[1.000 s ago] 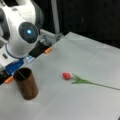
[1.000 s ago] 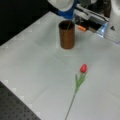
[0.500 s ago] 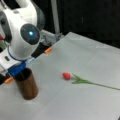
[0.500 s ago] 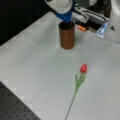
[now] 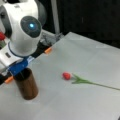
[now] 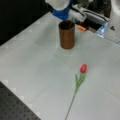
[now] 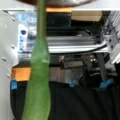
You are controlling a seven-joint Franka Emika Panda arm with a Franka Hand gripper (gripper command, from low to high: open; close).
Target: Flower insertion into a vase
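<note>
The arm (image 5: 25, 30) has shifted slightly up and toward a front view's right since a second ago. The vase (image 5: 26, 85) and the red tulip (image 5: 82, 80) lying on the tabletop (image 5: 82, 50) have not moved.

The fingers are hidden behind the wrist's white and blue housing in both front views and do not show in the wrist view either. I cannot tell whether they are closed on anything. They must be just above the vase mouth, because the housing nearly touches the rim.

In the wrist view a thick green stem (image 7: 37, 87) runs straight along the fingers' axis toward a dark brown curved edge (image 7: 55, 2). I take that edge to be the vase rim, so this looks like the release step for a flower at the fingers.

Finishing it calls for keeping that stem upright and inside the rim so the light cup is not tipped.

The vase stands upright directly beneath the fingers (image 6: 66, 35). Its opening looks dark, and how far the stem reaches inside is not visible.

The tulip (image 6: 79, 80) lies flat, well apart from the fingers and the vase, with its bloom end toward the vase.
</note>
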